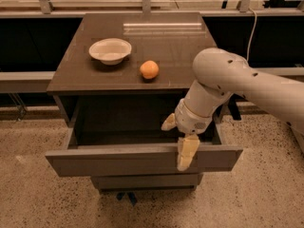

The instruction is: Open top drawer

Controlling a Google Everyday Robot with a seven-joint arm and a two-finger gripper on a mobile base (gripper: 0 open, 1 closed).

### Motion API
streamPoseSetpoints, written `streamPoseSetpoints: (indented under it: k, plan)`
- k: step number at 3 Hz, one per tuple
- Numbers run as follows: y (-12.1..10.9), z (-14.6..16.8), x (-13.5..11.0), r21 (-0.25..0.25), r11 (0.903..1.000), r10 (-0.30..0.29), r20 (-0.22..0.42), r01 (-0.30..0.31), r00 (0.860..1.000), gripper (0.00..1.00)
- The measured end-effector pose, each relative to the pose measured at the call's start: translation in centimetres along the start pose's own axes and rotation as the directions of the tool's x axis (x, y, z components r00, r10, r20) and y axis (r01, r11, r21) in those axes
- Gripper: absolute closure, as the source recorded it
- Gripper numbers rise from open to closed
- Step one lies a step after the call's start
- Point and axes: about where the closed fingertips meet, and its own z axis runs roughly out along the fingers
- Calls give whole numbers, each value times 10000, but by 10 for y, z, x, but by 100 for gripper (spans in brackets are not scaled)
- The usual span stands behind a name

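The top drawer (pixel 118 160) of the dark grey-brown cabinet stands pulled out towards me, its flat handleless front panel forward and its dark inside showing. My gripper (pixel 176 141) is at the drawer's front edge, right of the middle. Its fingers are spread: one cream finger (pixel 186 152) hangs over the outside of the front panel, the other (pixel 168 123) is inside the drawer, so the panel's top edge lies between them. The white arm (pixel 247 84) comes in from the right.
On the cabinet top (pixel 95 75) stand a white bowl (pixel 110 50) and an orange (pixel 149 70). A lower drawer front (pixel 142 181) shows beneath the open one. Speckled floor lies in front and at both sides. A dark counter runs behind.
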Motion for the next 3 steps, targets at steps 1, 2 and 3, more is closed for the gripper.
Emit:
streamPoseSetpoints:
  k: [1,2,3]
  plan:
    - [-30,-13,4,253,9997,-7,211,2,9998,100]
    - [-51,-21,2,348,9994,-57,422,43,9991,100]
    - [-68,-13,9,612,9979,174,730,-219,9972,100]
